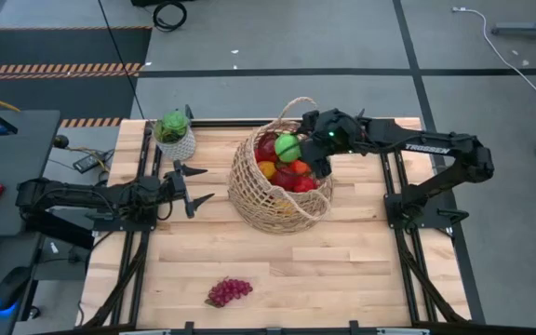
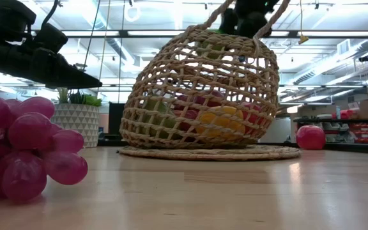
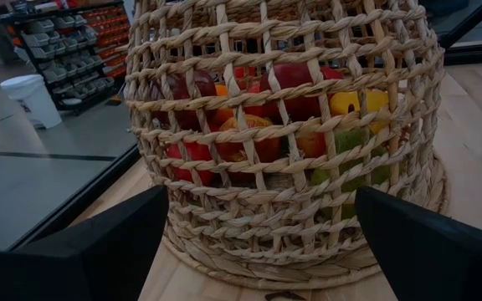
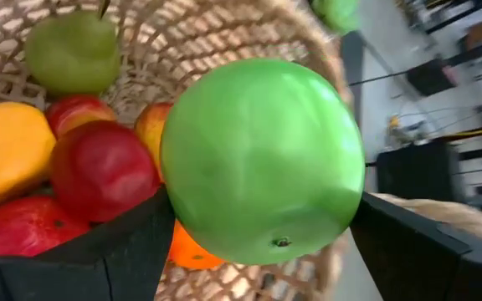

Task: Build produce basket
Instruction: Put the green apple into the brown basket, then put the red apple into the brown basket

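Produce fills the big wicker basket (image 1: 282, 200), which sits in the middle of the wooden table (image 1: 361, 270), standing upright. Inside it lie red apples (image 4: 99, 171), a yellow pepper (image 4: 7, 150), an orange (image 4: 192, 247) and a pale green fruit (image 4: 72, 52).

The right gripper (image 1: 298, 151) reaches over the basket's open top. Its two fingers are squeezed on a green apple (image 4: 262, 159), one on each side. The green apple hangs just above the fruit already in the basket, close to the rim.

A bunch of purple grapes (image 1: 229, 291) lies alone on the table near the front edge, well apart from the basket and from both grippers.

The left gripper (image 1: 196, 189) waits just beside the basket on its left side, low over the table. Its fingers are spread wide and hold nothing. They point at the basket wall.

A green plant in a small white pot (image 1: 175, 135) stands near the back of the table, beside the left arm.
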Controlling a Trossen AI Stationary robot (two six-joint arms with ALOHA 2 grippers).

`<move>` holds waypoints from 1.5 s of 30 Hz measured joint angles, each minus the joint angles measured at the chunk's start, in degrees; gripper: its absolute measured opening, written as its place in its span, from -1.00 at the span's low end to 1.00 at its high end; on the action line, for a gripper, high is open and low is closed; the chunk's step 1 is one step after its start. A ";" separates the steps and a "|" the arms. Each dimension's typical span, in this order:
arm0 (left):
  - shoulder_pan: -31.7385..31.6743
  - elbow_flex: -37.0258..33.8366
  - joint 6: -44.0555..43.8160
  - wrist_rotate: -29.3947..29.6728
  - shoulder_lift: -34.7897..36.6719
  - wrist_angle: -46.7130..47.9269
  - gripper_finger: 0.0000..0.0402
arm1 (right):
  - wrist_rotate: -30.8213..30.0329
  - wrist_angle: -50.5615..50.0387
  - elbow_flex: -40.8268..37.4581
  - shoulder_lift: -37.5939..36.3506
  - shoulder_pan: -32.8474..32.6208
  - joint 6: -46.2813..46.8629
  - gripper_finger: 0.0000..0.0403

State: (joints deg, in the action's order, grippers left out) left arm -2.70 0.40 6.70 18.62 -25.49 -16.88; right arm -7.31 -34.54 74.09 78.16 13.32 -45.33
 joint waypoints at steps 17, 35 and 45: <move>-0.02 0.00 0.00 0.01 -0.01 0.00 0.94 | 5.45 -8.76 5.14 16.28 4.47 -1.30 0.72; 0.00 0.00 0.00 0.01 -0.01 0.02 0.94 | 1.46 -10.46 6.29 18.35 4.40 8.30 0.92; 0.00 0.00 0.00 0.01 -0.01 0.00 0.94 | -8.81 -17.54 14.96 17.26 0.22 11.06 0.96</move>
State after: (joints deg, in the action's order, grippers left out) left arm -2.70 0.40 6.70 18.63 -25.50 -16.88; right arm -16.12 -52.08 89.05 95.42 13.54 -34.27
